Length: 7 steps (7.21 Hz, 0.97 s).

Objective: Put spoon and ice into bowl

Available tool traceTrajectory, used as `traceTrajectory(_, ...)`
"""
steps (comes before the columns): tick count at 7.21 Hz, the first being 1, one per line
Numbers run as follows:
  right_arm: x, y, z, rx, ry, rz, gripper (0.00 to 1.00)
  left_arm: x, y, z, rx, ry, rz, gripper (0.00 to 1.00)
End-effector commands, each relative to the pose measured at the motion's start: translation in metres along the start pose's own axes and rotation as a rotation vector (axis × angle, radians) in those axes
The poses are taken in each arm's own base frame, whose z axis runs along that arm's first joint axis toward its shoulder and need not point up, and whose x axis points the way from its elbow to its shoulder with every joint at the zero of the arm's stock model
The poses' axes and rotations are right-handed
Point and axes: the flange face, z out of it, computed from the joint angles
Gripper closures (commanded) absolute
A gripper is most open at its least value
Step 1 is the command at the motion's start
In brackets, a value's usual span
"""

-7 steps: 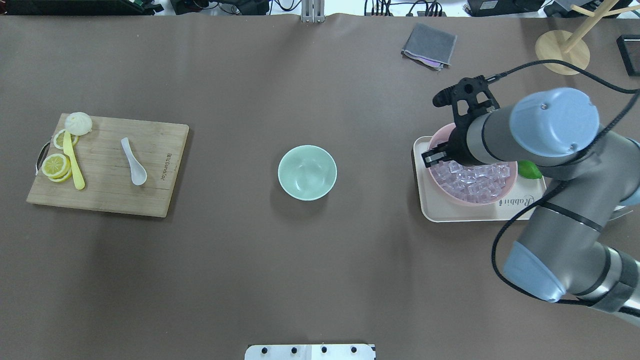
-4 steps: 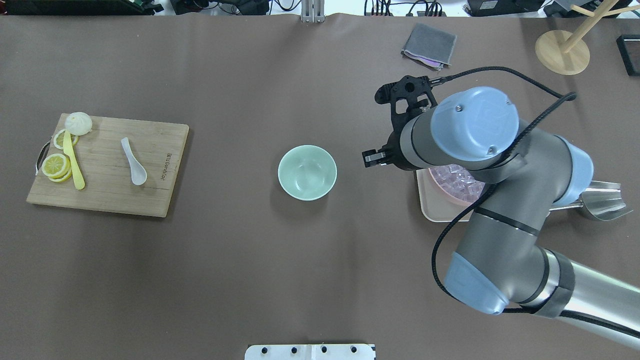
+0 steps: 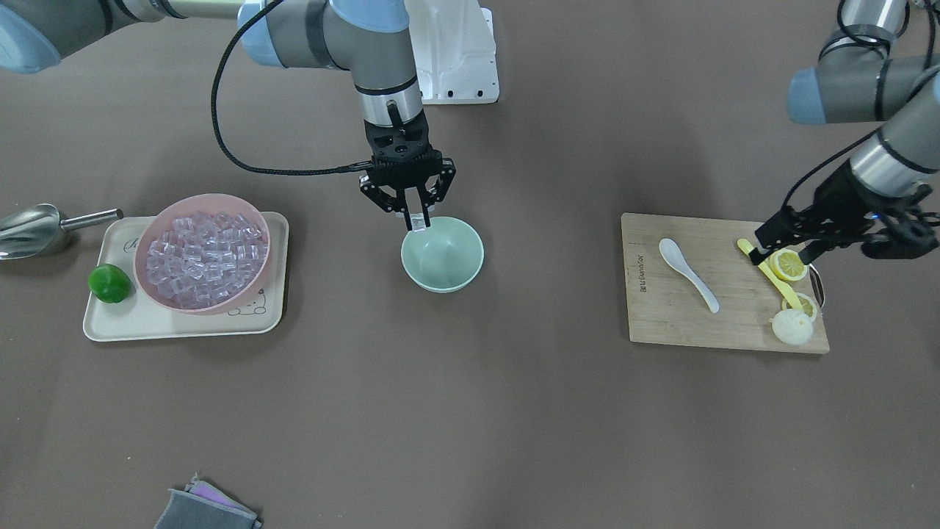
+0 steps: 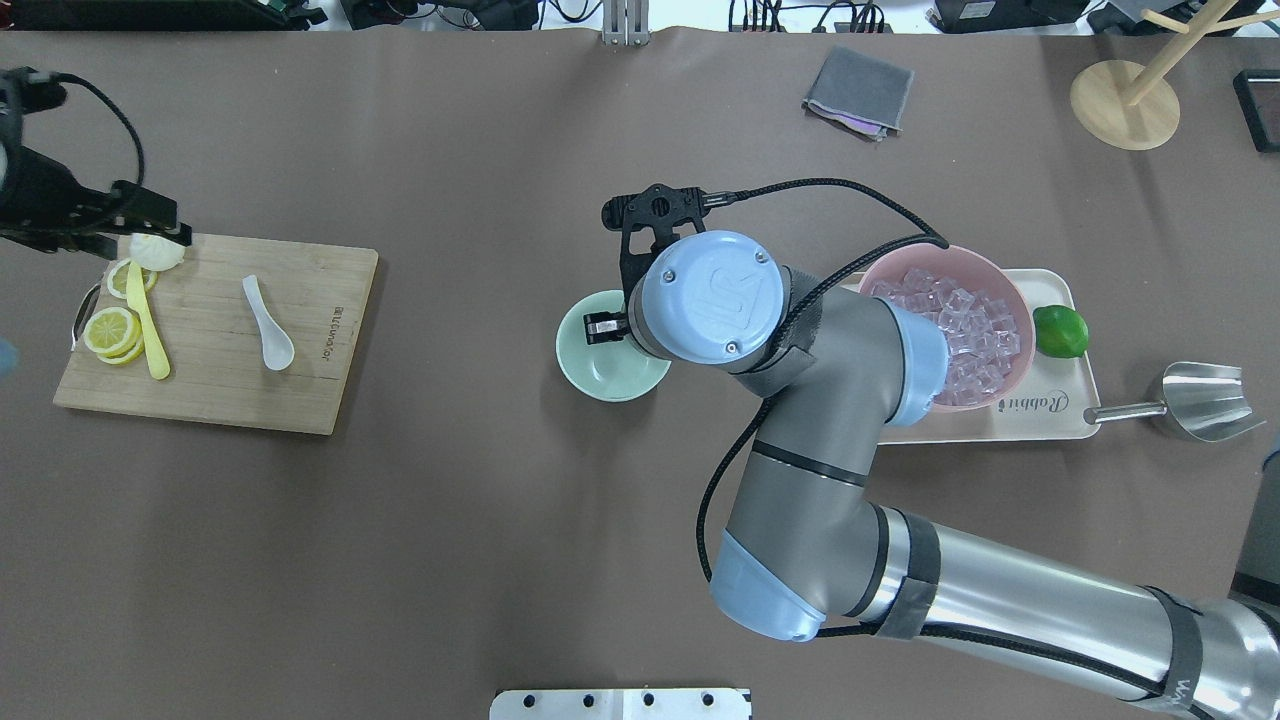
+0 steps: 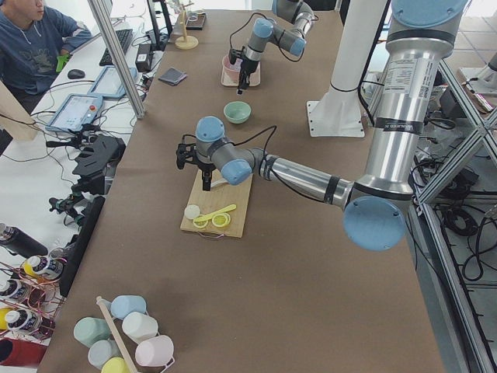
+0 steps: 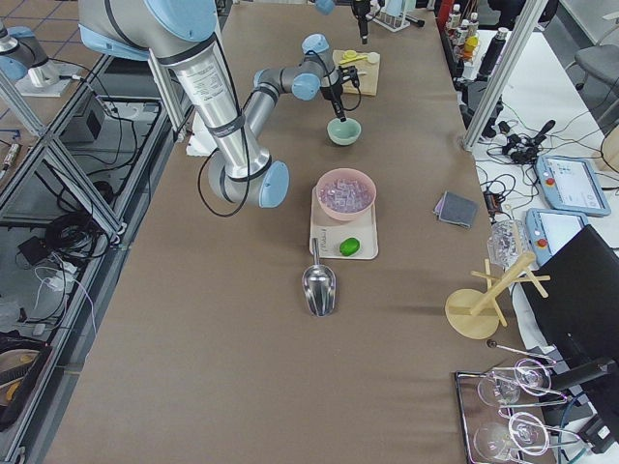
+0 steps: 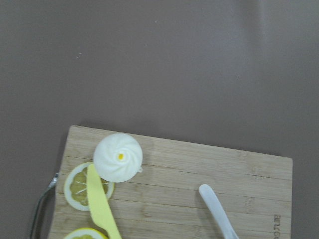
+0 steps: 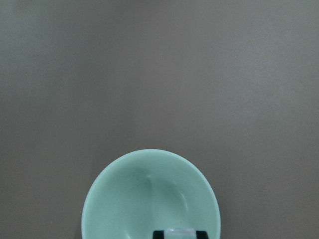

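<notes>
The mint-green bowl (image 3: 443, 256) (image 4: 598, 378) stands mid-table. My right gripper (image 3: 413, 220) (image 4: 603, 327) hangs over the bowl's rim on the robot's side, shut on a clear ice cube (image 3: 418, 222). The right wrist view shows the cube (image 8: 180, 232) between the fingertips above the bowl (image 8: 144, 194). The white spoon (image 3: 687, 273) (image 4: 268, 325) (image 7: 217, 211) lies on the cutting board (image 3: 661, 316). My left gripper (image 3: 782, 248) (image 4: 140, 238) hovers open and empty over the board's lemon end, away from the spoon.
A pink bowl (image 3: 250, 283) full of ice cubes (image 3: 202, 250) and a lime (image 3: 109, 283) sit on a cream tray (image 3: 147, 323). A metal scoop (image 3: 29, 228) lies beside it. The board also holds a yellow knife (image 4: 148, 325), lemon slices (image 4: 110, 330) and a white bun (image 7: 118, 157).
My right arm has swung from the pink ice bowl leftward to the mint bowl. My left arm has come into the overhead view at the board's far corner.
</notes>
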Motion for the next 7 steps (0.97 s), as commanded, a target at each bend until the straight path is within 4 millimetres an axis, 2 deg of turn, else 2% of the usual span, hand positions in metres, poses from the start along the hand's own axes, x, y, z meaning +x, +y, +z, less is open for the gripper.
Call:
traceTrajectory(1, -0.013, 0.011, 0.039, 0.037, -0.021, 0.005, 1.0, 0.031, 0.033, 0.049, -0.048, -0.032, -0.039, 0.11)
traceTrajectory(2, -0.015, 0.015, 0.042, 0.036, -0.02, 0.003, 1.0, 0.036, 0.035, 0.064, -0.067, -0.041, -0.038, 0.14)
traceTrajectory(3, -0.016, 0.018, 0.042, 0.032, -0.022, 0.029, 0.85, 0.04, 0.03, 0.079, -0.066, -0.058, -0.037, 0.18)
traceTrajectory(4, -0.017, 0.018, 0.041, 0.034, -0.025, 0.081, 0.18, 0.051, 0.022, 0.088, -0.068, -0.059, -0.035, 0.2)
traceTrajectory(5, -0.017, 0.016, 0.032, 0.041, -0.042, 0.086, 0.0, 0.049, 0.019, 0.094, -0.072, -0.069, -0.039, 0.23)
traceTrajectory(6, -0.004, 0.02, 0.013, 0.051, -0.066, 0.084, 0.0, 0.046, 0.019, 0.098, -0.076, -0.075, -0.043, 0.34)
traceTrajectory(7, 0.033, 0.026, -0.014, 0.065, -0.084, 0.082, 0.0, 0.041, 0.019, 0.103, -0.082, -0.084, -0.05, 0.39)
